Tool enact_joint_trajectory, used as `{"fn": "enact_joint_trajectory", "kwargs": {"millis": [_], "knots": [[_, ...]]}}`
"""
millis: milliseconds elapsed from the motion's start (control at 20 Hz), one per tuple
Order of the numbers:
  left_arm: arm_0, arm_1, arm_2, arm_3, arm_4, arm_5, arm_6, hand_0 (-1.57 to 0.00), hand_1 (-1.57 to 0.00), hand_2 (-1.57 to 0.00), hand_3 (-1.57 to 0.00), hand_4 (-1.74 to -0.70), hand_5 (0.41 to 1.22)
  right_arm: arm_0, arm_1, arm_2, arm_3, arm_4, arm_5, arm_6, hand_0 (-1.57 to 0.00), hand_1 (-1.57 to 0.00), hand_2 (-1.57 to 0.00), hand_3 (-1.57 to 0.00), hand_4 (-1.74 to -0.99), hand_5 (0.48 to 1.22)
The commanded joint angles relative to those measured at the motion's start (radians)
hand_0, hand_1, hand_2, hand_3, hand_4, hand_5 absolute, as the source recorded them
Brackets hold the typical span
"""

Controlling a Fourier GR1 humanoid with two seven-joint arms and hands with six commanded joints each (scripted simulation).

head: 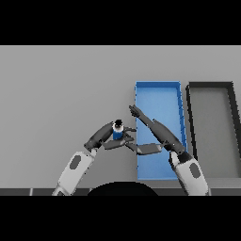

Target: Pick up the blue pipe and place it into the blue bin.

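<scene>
Fingers (104, 132) of the left hand (98, 137) are curling round the upright blue pipe (117, 132); the right hand (150, 126) is reaching straight-fingered over the blue bin (157, 85), just right of the pipe.

— Where is the dark, fingered left hand (104, 134) on its white and grey arm?
— It reaches in from the lower left, fingers curled round a small blue pipe (117, 133), thumb beneath.
— And the dark right hand (153, 128)?
— It comes up from the lower right, fingers straight and pointing up-left, thumb stretched out to the left, holding nothing.
</scene>
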Motion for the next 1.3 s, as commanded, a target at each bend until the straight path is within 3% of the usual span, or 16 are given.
{"fn": "enact_joint_trajectory", "kwargs": {"millis": [0, 100, 200, 400, 600, 700, 850, 1000, 1100, 1250], "knots": [[0.005, 0.002, 0.005, -0.01, 0.005, -0.005, -0.003, -1.57, -1.57, -1.57, -1.57, -1.47, 1.221, -0.032, 0.002, 0.009, 0.001, -0.022, 0.015, 0.009, 0.0, 0.0, -0.04, 0.0, -1.294, 0.56], [0.0, -0.013, 0.006, -0.002, -0.006, -0.01, -0.004, -1.57, -1.57, -1.57, -1.57, -1.46, 1.221, -0.101, 0.012, 0.028, 0.006, -0.041, 0.026, 0.022, 0.0, 0.0, -0.05, 0.0, -1.268, 0.555], [0.005, -0.015, 0.016, 0.002, 0.006, -0.032, 0.002, -1.57, -1.57, -1.57, -1.57, -1.46, 1.221, -0.157, 0.014, 0.046, 0.012, -0.05, 0.031, 0.067, 0.0, 0.0, -0.05, 0.0, -1.242, 0.551], [0.008, -0.024, 0.035, -0.007, 0.007, -0.047, 0.021, -1.57, -1.57, -1.57, -1.57, -1.47, 1.221, -0.262, 0.041, 0.068, 0.083, -0.053, 0.047, 0.134, -0.02, -0.03, -0.08, 0.0, -1.196, 0.526], [0.014, -0.018, 0.046, -0.012, -0.023, -0.061, 0.028, -1.57, -1.57, -1.57, -1.57, -1.47, 1.221, -0.332, 0.058, 0.065, 0.171, -0.045, 0.075, 0.133, -0.07, -0.11, -0.17, -0.04, -1.204, 0.497], [0.015, -0.028, 0.053, -0.02, -0.017, -0.073, 0.033, -1.57, -1.57, -1.57, -1.57, -1.52, 1.221, -0.359, 0.077, 0.078, 0.207, -0.04, 0.09, 0.13, -0.32, -0.36, -0.38, -0.24, -1.278, 0.485], [0.02, -0.028, 0.049, -0.008, -0.054, -0.069, 0.08, -1.57, -1.57, -1.57, -1.57, -1.62, 1.221, -0.37, 0.091, 0.081, 0.215, -0.054, 0.097, 0.116, -0.88, -0.88, -0.91, -0.76, -1.467, 0.518], [0.032, -0.05, 0.062, -0.025, -0.023, -0.09, 0.066, -1.57, -1.57, -1.57, -1.52, -1.68, 1.221, -0.357, 0.113, 0.091, 0.235, -0.067, 0.085, 0.096, -1.22, -1.22, -1.23, -1.02, -1.581, 0.65], [0.034, -0.069, 0.074, -0.011, -0.009, -0.097, 0.023, -1.57, -1.57, -1.57, -1.5, -1.7, 1.221, -0.355, 0.114, 0.098, 0.238, -0.082, 0.076, 0.086, -1.34, -1.34, -1.35, -1.19, -1.628, 0.856], [0.032, -0.073, 0.091, -0.016, -0.001, -0.116, 0.038, -1.57, -1.57, -1.57, -1.44, -1.72, 1.221, -0.358, 0.106, 0.116, 0.236, -0.068, 0.059, 0.061, -1.45, -1.45, -1.46, -1.36, -1.68, 1.034]]}}
